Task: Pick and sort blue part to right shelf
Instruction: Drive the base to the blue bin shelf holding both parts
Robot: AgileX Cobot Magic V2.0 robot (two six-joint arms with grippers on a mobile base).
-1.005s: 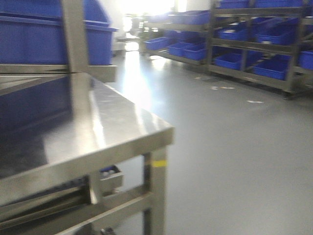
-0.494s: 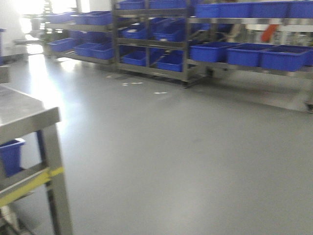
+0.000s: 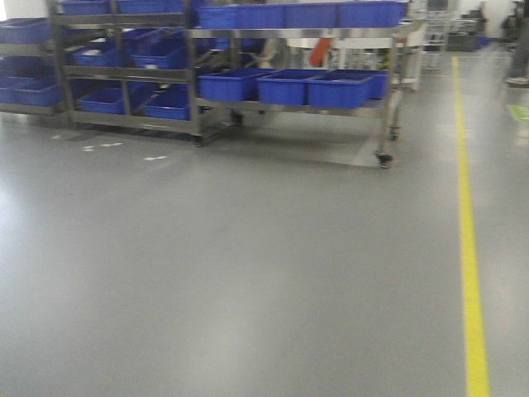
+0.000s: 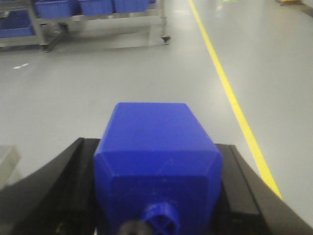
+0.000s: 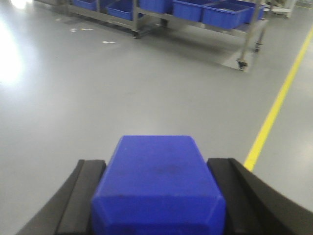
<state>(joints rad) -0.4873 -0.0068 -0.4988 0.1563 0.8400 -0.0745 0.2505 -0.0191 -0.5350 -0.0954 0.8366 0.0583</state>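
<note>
Front view had swung off the steel table seen a second ago. The shelf (image 3: pixel 297 106) now stood ahead across the floor (image 3: pixel 248 273), well apart from us. We judged the base was mid-carry and the drop-off not begun. We counted two racks, three bins (image 3: pixel 285 87) on the nearer rack's middle level, one yellow line (image 3: pixel 467 248) and two parts. The left gripper (image 4: pixel 152 144) was clamped tight on a blue part (image 4: pixel 156 166), and the right gripper (image 5: pixel 155 162) on a second blue part (image 5: pixel 157 191).
</note>
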